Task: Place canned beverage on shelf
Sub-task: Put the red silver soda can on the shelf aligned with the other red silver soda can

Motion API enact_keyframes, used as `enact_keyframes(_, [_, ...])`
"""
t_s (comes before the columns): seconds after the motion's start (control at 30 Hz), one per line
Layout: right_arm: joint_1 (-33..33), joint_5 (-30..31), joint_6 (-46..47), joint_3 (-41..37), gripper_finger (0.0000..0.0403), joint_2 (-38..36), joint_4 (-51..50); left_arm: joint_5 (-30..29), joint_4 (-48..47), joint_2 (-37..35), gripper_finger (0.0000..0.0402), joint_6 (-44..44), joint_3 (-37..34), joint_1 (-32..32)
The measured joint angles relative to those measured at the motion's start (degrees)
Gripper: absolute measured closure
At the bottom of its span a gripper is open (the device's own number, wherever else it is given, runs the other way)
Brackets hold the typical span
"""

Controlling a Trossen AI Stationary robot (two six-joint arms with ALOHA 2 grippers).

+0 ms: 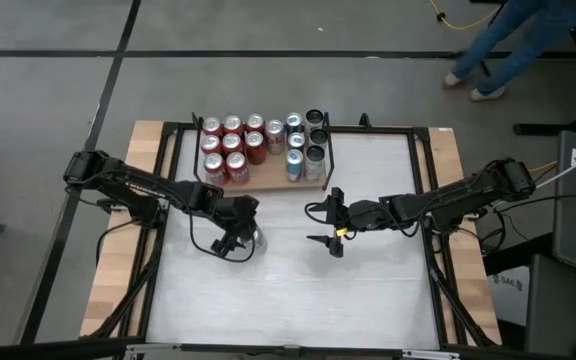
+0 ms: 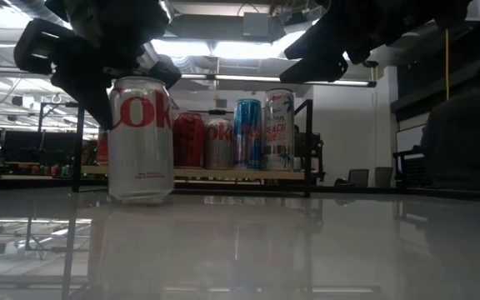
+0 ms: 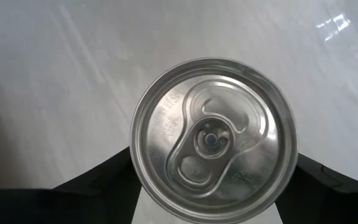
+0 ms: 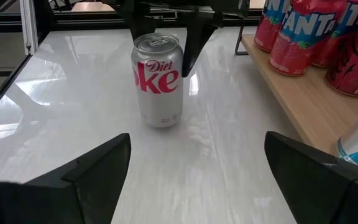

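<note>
A silver Diet Coke can (image 4: 158, 81) stands upright on its base on the white tabletop (image 1: 298, 290), in front of the shelf (image 1: 273, 183). My left gripper (image 1: 243, 238) is over the can, its fingers down on either side of the upper part. The can's top fills the left wrist view (image 3: 213, 137). My right gripper (image 1: 333, 220) is open and empty, level above the table to the can's right, pointing at it. The wooden shelf (image 4: 291, 99) holds several red, blue and silver cans. My left gripper pinches the can's upper side wall (image 3: 135, 155) between its two fingers, one finger (image 4: 191, 50) on the shelf side, the other mostly hidden behind the can. The fingers come from above, pointing down. The can stands upright with its base on the table (image 2: 140, 198).
Red cans (image 1: 230, 145) fill the shelf's left part, and blue, silver and dark cans (image 1: 303, 145) its right part. Black metal rails (image 1: 423, 200) frame the tabletop. A person's legs (image 1: 498, 50) show on the floor beyond the table.
</note>
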Motion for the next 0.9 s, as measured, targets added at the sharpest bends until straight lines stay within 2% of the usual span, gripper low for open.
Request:
enact_keyframes(0.33, [0.0, 0.0, 0.0, 0.0, 0.0045, 0.0, 0.0, 0.0, 0.0, 0.0, 0.0087, -0.2, 0.0, 0.0])
enact_keyframes(0.9, [0.0, 0.0, 0.0, 0.0, 0.0045, 0.0, 0.0, -0.1, 0.1, 0.0, 0.0083, -0.2, 0.0, 0.0])
